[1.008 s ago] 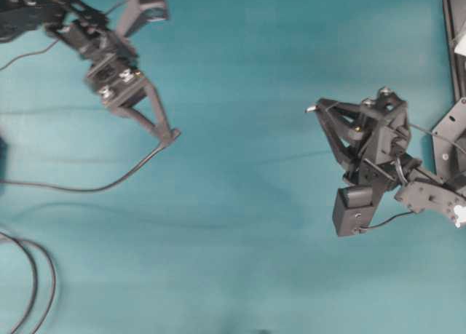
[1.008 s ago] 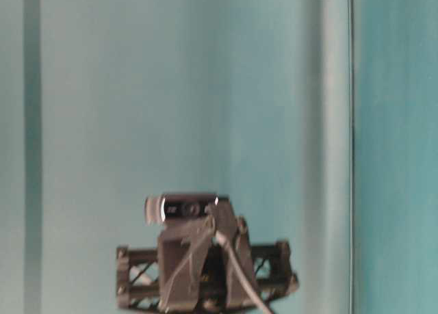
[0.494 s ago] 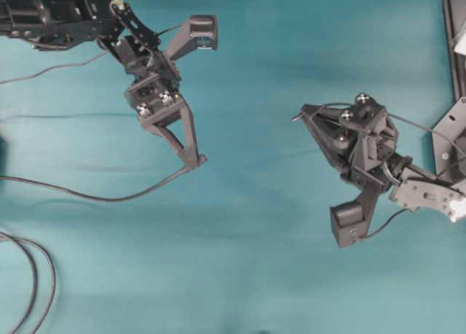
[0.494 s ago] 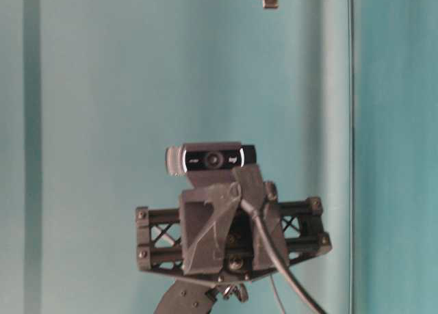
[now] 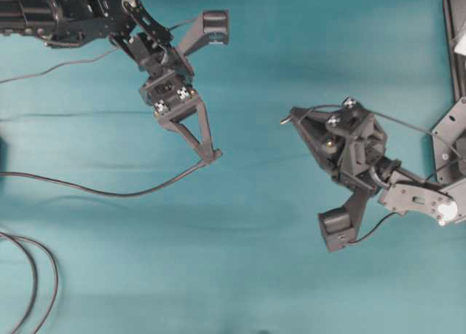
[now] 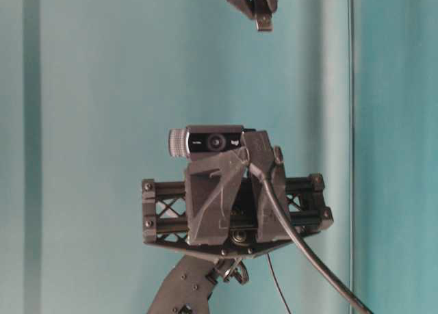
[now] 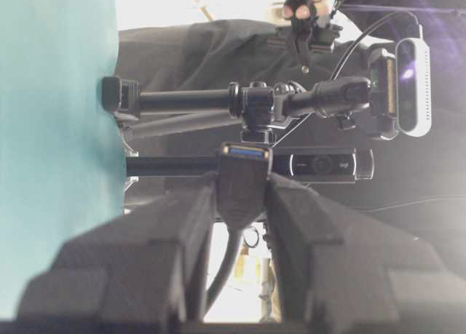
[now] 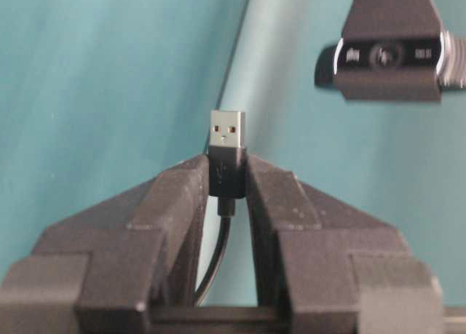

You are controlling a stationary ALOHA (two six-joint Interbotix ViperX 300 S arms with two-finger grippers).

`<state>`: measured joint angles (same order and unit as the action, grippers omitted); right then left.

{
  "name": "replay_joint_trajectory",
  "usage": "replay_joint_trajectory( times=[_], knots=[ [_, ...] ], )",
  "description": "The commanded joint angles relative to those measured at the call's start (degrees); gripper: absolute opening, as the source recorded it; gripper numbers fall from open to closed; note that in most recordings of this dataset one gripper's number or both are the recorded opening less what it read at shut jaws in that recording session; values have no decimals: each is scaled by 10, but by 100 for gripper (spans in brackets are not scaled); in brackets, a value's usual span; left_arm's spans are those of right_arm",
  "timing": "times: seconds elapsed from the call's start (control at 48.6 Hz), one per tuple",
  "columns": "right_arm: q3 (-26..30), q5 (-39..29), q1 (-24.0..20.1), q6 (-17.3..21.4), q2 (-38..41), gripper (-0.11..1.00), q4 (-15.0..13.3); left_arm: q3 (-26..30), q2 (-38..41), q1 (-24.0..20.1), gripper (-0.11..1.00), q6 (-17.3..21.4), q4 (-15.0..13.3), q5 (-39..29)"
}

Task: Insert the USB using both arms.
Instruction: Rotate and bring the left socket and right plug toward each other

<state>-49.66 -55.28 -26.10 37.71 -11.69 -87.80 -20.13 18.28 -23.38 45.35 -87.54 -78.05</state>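
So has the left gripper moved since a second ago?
Yes. In the overhead view the left gripper has moved right and down the picture, away from the looped cables at the left edge, toward the right gripper.

Both arms hover apart, left gripper (image 5: 213,158) and right gripper (image 5: 289,117) jaws clamped.

In the overhead view the USB (image 5: 283,120) at the right claw (image 5: 293,116) was too small to make out. The left arm (image 5: 65,17) ran off the left edge. The looped cables (image 5: 33,276) were cut off at the lower left.
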Motion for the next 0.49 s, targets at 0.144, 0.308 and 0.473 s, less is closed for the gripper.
replay_joint_trajectory(
  times=[0.144, 0.308, 0.473],
  knots=[
    [38, 8, 5, -12, 17, 20, -5, 25, 4, 11, 26, -11, -6, -2],
    [47, 11, 5, -17, 20, 20, -5, 29, 9, 13, 26, -17, -6, 4],
    [53, 11, 4, -17, 23, 20, -5, 29, 9, 13, 26, -32, 3, 27]
  ],
)
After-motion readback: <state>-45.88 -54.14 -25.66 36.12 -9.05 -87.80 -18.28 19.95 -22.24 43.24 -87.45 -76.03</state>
